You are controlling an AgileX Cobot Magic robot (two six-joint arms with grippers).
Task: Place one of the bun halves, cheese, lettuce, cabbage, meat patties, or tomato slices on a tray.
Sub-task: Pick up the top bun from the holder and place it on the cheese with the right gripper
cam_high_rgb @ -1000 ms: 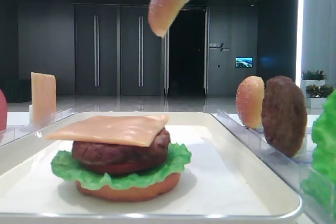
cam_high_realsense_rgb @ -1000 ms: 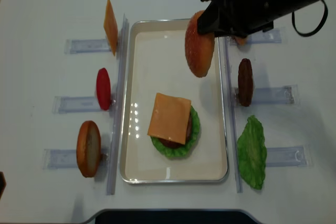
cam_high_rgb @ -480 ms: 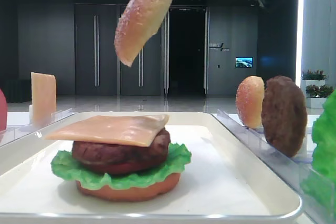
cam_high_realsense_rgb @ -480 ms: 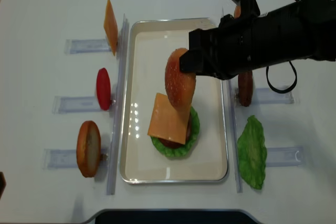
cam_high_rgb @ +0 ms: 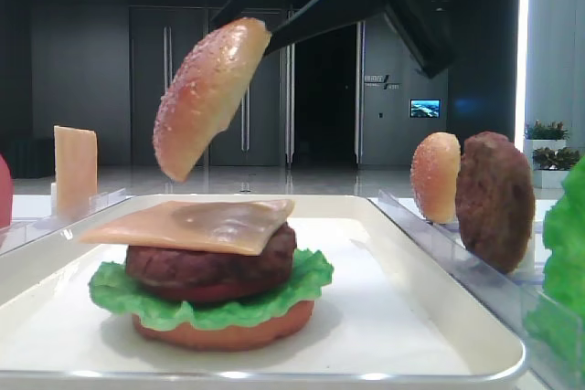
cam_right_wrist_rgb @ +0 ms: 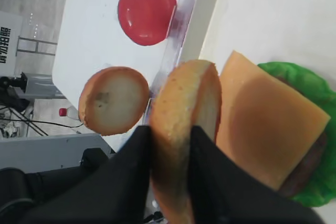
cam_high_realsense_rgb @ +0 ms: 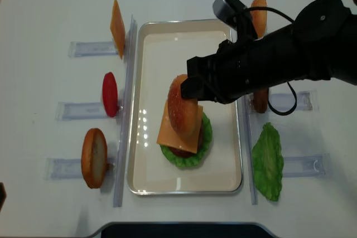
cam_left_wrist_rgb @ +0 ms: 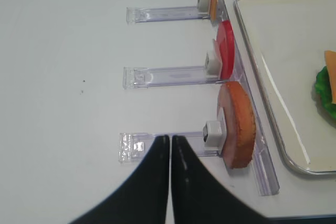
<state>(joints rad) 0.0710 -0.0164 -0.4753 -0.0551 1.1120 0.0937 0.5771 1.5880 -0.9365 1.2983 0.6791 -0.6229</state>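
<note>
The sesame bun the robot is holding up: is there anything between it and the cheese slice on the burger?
Nothing. In the low side view, the sesame bun hangs tilted with only open air separating it from the cheese slice.

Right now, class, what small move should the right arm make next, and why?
Probably tilt the bun top level and lower it. The right gripper holds it edge-on, slanted in the air above the cheese, not touching it, and the stack on the tray lacks only a lid.
</note>
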